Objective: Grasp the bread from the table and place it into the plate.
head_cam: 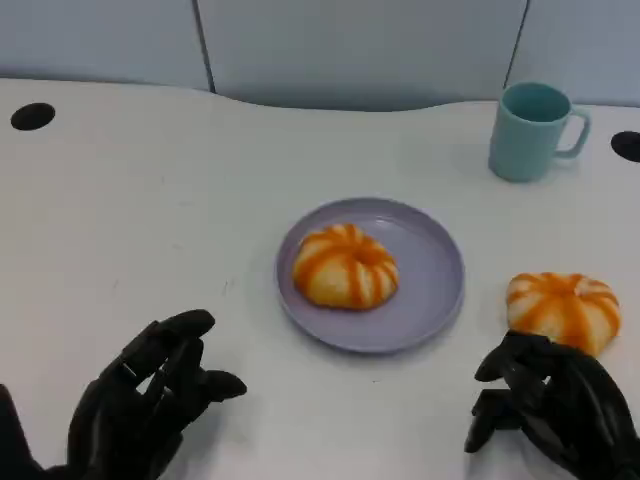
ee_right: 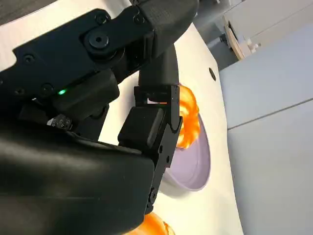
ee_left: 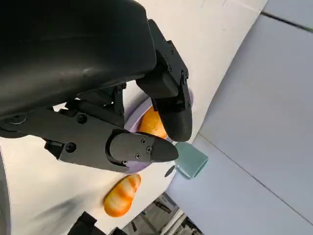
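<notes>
White table (head_cam: 130, 200). Lilac plate (head_cam: 432, 262) at centre, one orange-striped bread on plate (head_cam: 345, 265) resting in it. Second bread on table (head_cam: 563, 310), outside the plate, just beyond the right hand's fingertips; whether they touch it cannot be told. Right hand (head_cam: 555, 405): fingers curled loosely, grasping nothing. Left hand (head_cam: 140, 400): fingers partly curled, released, well short of the plate. Teal mug (head_cam: 532, 130) upright, far beyond the right hand's fingers.
</notes>
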Tool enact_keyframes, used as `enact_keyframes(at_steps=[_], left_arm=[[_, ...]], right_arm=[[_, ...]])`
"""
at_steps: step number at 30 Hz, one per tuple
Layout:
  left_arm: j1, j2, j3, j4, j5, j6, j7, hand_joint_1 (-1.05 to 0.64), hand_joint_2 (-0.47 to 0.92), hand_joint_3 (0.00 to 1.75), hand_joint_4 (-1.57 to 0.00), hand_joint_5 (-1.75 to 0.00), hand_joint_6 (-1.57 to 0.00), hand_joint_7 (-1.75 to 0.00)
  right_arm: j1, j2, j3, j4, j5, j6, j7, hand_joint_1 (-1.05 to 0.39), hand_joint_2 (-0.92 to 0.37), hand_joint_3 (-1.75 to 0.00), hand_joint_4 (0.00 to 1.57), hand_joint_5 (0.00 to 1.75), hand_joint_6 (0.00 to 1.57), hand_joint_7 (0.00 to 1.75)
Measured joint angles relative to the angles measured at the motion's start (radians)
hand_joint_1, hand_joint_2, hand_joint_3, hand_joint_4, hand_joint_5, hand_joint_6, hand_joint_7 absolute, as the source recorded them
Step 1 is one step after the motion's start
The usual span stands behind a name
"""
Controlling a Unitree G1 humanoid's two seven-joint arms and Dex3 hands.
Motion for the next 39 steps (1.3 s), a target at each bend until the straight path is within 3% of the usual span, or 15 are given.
enact_keyframes(at_steps=[6, 19, 39], left_arm=[[-0.002, -0.002, -0.005, 0.046, 0.025, -0.049, -0.016, -0.43, 0.92, 0.14, -0.60, -1.50, -0.65, -0.91], [-0.030, -0.008, -0.005, 0.099, 0.045, -0.068, -0.015, -0.42, 0.92, 0.13, -0.64, -1.45, -0.67, -0.86], [-0.056, -0.017, -0.002, 0.135, 0.054, -0.099, -0.015, -0.43, 0.92, 0.14, -0.66, -1.46, -0.70, -0.86]], right_arm=[[0.000, -0.001, 0.000, 0.000, -0.007, -0.001, -0.004, -0.93, -0.80, -0.01, 1.40, 0.90, 1.20, 0.87], [-0.041, -0.014, -0.032, 0.096, 0.010, -0.049, 0.046, -0.96, -0.78, 0.00, 1.43, 0.84, 1.25, 0.78], [-0.042, -0.027, -0.035, 0.103, -0.008, -0.072, 0.044, -0.91, -0.80, 0.00, 1.40, 0.88, 1.20, 0.85]])
